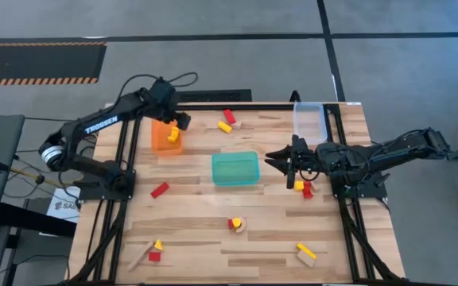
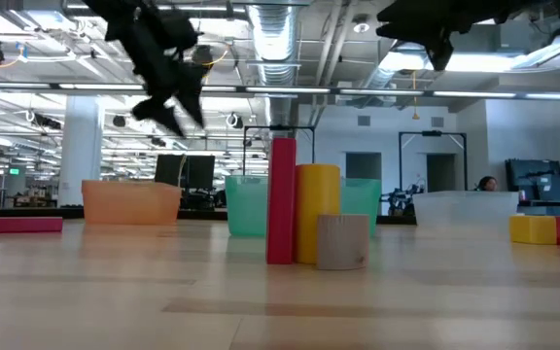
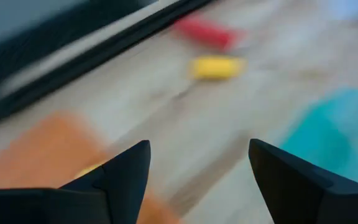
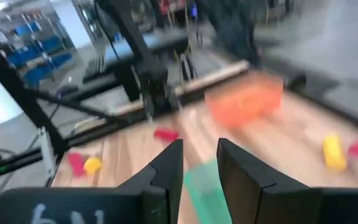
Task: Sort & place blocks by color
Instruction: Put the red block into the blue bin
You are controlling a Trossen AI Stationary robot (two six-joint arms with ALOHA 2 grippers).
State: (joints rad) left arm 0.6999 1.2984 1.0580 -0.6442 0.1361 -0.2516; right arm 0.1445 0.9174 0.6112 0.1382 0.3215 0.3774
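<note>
On the pale wooden table (image 1: 213, 230) we see red, yellow and wood blocks (image 1: 235, 224) scattered; left gripper (image 1: 183, 121), fingers wide, hovers beside the orange plastic tray (image 1: 159, 137) holding one yellow block (image 1: 172, 137); right gripper (image 1: 275, 157), fingers narrowly parted, hangs empty beside the teal plastic tray (image 1: 235, 168).

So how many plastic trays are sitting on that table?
3: an orange tray by the left gripper, a teal tray mid-table, and a clear tray at the far right edge.
</note>
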